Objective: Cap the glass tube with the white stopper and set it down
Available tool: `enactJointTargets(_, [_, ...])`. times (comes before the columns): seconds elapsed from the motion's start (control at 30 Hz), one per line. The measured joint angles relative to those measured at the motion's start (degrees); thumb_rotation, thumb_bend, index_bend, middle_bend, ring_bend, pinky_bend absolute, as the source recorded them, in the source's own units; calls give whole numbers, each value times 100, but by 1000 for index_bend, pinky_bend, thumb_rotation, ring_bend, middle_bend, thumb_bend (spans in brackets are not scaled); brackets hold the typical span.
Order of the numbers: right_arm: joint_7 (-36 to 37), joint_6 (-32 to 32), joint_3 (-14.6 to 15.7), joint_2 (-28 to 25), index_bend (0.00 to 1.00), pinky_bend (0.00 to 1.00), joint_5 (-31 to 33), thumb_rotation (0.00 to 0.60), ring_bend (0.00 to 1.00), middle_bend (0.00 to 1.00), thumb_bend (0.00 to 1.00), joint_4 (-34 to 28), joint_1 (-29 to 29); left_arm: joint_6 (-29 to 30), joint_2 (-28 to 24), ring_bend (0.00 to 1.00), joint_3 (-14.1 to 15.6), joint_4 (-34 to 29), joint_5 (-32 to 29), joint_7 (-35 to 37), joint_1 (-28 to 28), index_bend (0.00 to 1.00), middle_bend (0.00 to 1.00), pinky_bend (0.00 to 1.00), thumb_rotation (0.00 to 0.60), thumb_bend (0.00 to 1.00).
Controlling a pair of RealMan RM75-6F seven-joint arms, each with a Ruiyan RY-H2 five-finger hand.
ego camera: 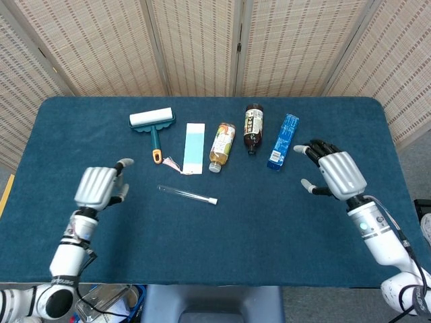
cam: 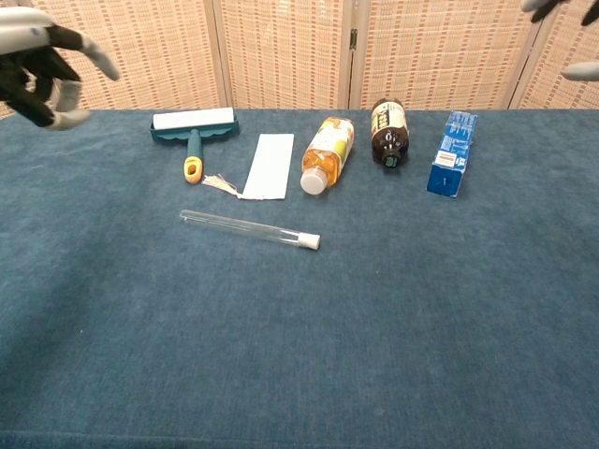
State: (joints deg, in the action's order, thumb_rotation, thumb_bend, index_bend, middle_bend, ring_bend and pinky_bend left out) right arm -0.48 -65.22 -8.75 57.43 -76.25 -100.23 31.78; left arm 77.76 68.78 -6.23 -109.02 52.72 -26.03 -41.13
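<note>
From the head view, the glass tube [ego camera: 188, 195] is lying flat on the blue table [ego camera: 222, 229], white stopper [ego camera: 213, 200] already on its right end, and nothing's touching it. Left hand [ego camera: 98, 186] hangs well off to the tube's left, fingers loosely spread and empty. Right hand [ego camera: 337, 173] is way over on the tube's right, also spread and holding nothing. Behind the tube there's a lint roller [ego camera: 152, 124], a pale card [ego camera: 193, 148], an orange drink bottle [ego camera: 221, 146], a dark bottle [ego camera: 252, 124] and a blue box [ego camera: 283, 141]. Chest view: same tube [cam: 249, 228] in front of the card [cam: 270, 166], with the left hand [cam: 42, 65] up in the far corner, fingers apart; only the fingertips [cam: 580, 69] of the right hand show.
</note>
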Motion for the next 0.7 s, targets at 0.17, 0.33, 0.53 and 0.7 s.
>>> enactJointTargets(0.17, [-90,-336,283,-38,238,291,-111,600,190,280,287,45,-449,748,-101,506,321,699,719,546,861,275,524,621,600,399])
enactJointTargets(0.33, [96,-702,629,-71,238,291,-302,600,188,271,287,126,-994,1187,-149,432,541,1166,992,989,1559,263,462,519,600,399])
enactJointTargets(0.53, [113,-1296,862,-61,238,291,-495,600,179,264,276,129,-1552,1683,-115,406,668,1339,1404,1147,2129,258,435,458,600,398])
enactJointTargets(0.7, [-73,-1883,996,-25,238,291,-647,600,170,262,264,30,-2054,2046,-57,406,758,1245,1787,1215,2570,257,435,445,600,398])
